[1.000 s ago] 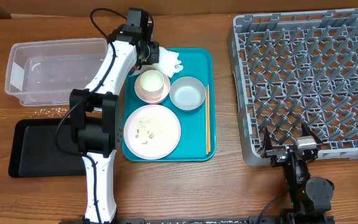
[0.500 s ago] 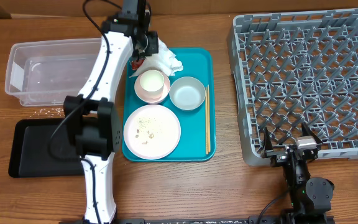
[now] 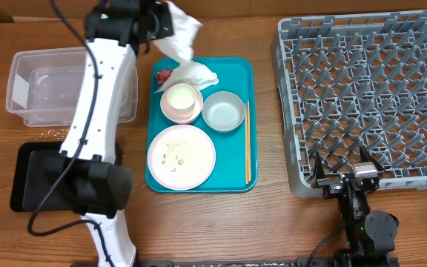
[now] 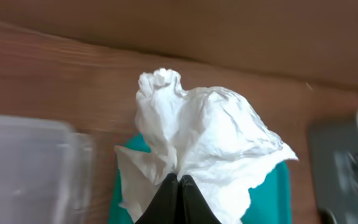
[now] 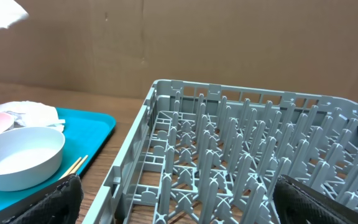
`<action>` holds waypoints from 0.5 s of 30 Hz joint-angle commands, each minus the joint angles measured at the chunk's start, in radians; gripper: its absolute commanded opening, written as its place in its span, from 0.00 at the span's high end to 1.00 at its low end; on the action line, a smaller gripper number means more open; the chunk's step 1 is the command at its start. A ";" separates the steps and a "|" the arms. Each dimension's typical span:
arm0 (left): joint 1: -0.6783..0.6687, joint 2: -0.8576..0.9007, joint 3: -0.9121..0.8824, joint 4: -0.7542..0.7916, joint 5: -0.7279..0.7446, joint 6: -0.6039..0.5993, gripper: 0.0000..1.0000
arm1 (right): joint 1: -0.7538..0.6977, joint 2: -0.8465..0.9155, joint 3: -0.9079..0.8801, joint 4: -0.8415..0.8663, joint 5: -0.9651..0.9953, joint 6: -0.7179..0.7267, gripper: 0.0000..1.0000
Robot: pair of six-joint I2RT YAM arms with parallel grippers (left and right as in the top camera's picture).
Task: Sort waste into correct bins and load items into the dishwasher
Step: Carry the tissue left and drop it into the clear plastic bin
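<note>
My left gripper (image 3: 156, 22) is shut on a crumpled white napkin (image 3: 176, 33), held above the teal tray's far left corner; in the left wrist view the jaws (image 4: 179, 182) pinch the napkin (image 4: 204, 130). A second napkin (image 3: 196, 73) and a small red wrapper (image 3: 162, 76) lie on the teal tray. The small white cup (image 3: 181, 97) sits in the small pink dish (image 3: 181, 111), beside the grey-white bowl (image 3: 223, 111), the large pink plate (image 3: 181, 155) with crumbs, and the chopsticks (image 3: 247, 141). My right gripper (image 3: 346, 173) is open at the grey dish rack's (image 3: 369, 89) front edge.
The clear tub (image 3: 65, 81) stands left of the teal tray (image 3: 236, 182). The black tray (image 3: 32, 178) lies in front of it, partly under my left arm. Rice grains (image 3: 59, 133) are scattered on the table between them.
My left gripper has lifted the napkin off the tray and moved up and to the left with it. The right arm has not moved.
</note>
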 commanded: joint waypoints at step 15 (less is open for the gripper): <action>0.266 0.097 0.018 -0.158 -0.219 -0.384 0.63 | -0.003 -0.008 -0.010 0.006 0.006 0.000 0.00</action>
